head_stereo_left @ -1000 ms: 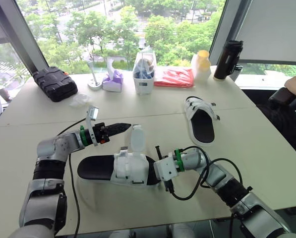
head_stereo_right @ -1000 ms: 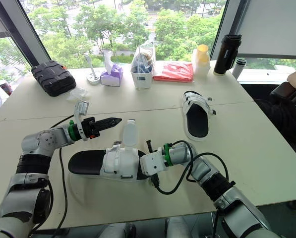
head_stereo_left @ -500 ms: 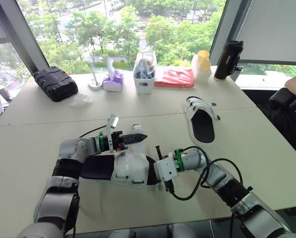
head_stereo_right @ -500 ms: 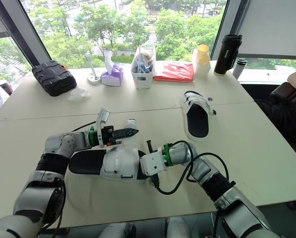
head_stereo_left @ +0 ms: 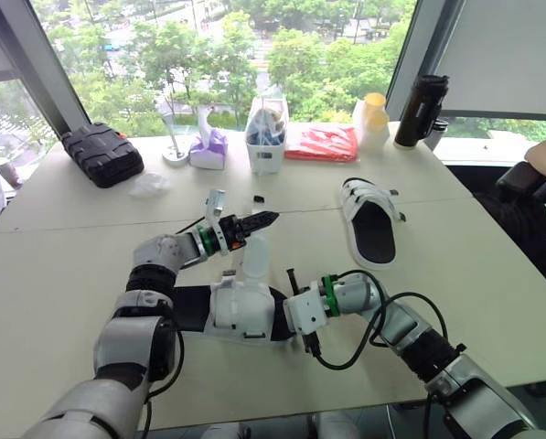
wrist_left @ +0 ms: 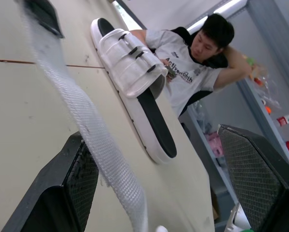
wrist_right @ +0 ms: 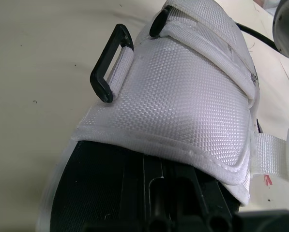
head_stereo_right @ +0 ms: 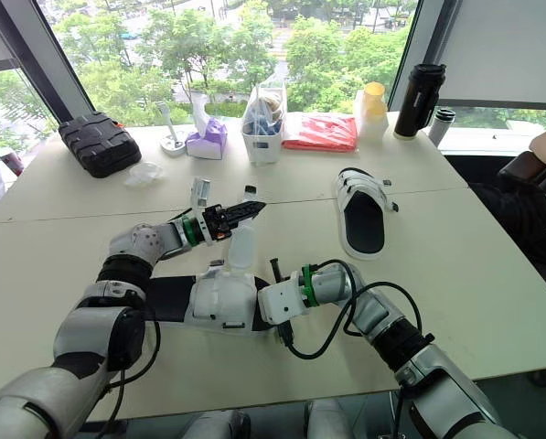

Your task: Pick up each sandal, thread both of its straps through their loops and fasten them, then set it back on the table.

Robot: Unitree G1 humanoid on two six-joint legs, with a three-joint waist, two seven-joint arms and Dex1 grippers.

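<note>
straddling the upright white strap (head_stereo_left: pixel 253 254), the left gripper (head_stereo_left: pixel 257 220) was spread open around it. the near sandal (head_stereo_left: pixel 240 311) lay on the table (head_stereo_left: pixel 492 274) with the right gripper (head_stereo_left: pixel 300 311) at its toe, grip impossible to tell. the second sandal (head_stereo_left: pixel 371 219) lay well apart, rightward.

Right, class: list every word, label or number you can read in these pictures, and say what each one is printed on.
"Active…": on the person's white T-shirt; later letters blurred.
Purple cardboard tissue box, red plastic packet, black cylindrical flask: any print too small to read.
</note>
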